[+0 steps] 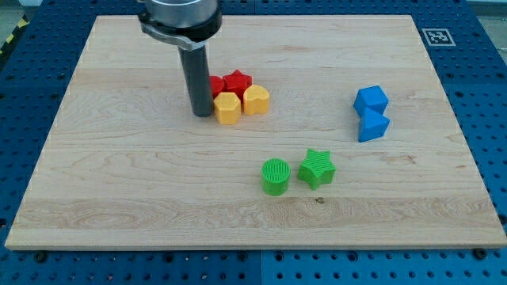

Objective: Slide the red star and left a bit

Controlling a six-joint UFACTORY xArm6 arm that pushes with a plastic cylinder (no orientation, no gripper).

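At the view's top, my tip (201,113) touches the yellow block (227,108) beside the red star (237,81); no jaws, no readable writing

Bright, even overhead light (shadows short and soft); sharp focus, no glare.

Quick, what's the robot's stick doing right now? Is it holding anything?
My tip: no claw, holds nothing. It sits at the left of the red and yellow cluster, right beside the yellow block; the red star is behind that.
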